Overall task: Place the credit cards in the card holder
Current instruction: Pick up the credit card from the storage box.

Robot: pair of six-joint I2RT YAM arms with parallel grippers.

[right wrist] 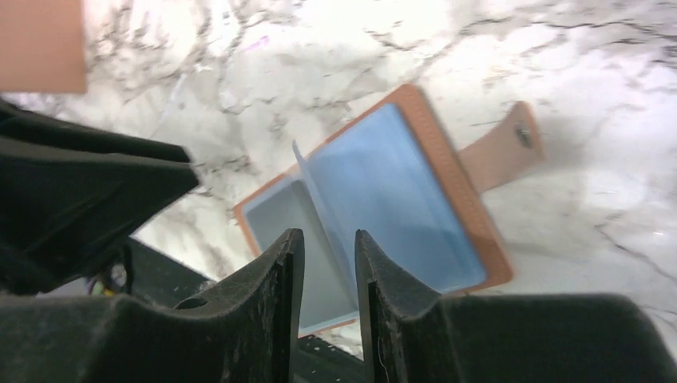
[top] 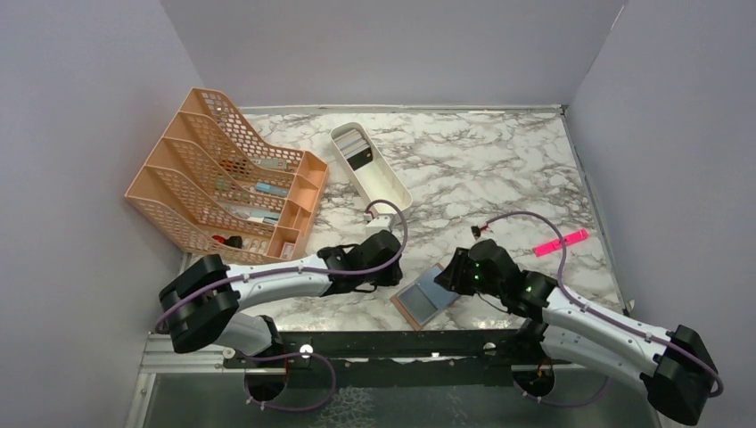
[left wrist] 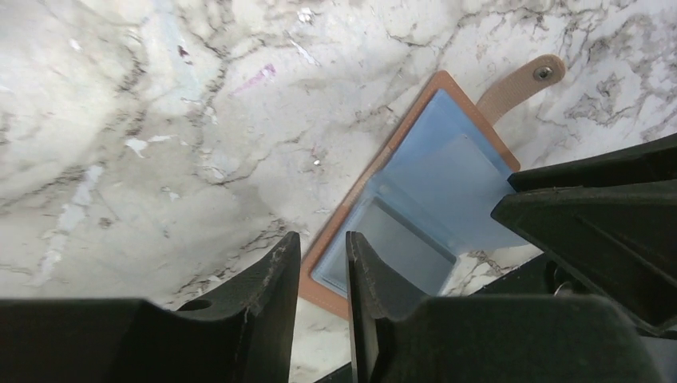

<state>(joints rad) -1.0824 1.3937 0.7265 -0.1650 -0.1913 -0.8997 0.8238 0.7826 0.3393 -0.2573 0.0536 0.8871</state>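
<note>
Card holder, tan and leather-look, lies open and flat on the marble table near its front edge, between the two grippers, with pale blue see-through sleeves inside and a strap with a round snap poking out of one side. It looks light and floppy and likely to slide on the smooth stone, so it probably needs pinning by its stiffer tan border while a sleeve is opened. The credit cards, grey and dark, sit well apart in a white oblong tray further back; thin, stiff and slick, they are best pinched by an edge. The left gripper has its jaws a narrow slit apart in the air, clear of the holder's tan edge; it grips nothing. The right gripper is also narrowly parted, with one sleeve leaf rising into the gap, pinched or not I cannot tell. An orange mesh rack stands far left and a pink highlighter lies to the right. No brand, label or writing is readable
</note>
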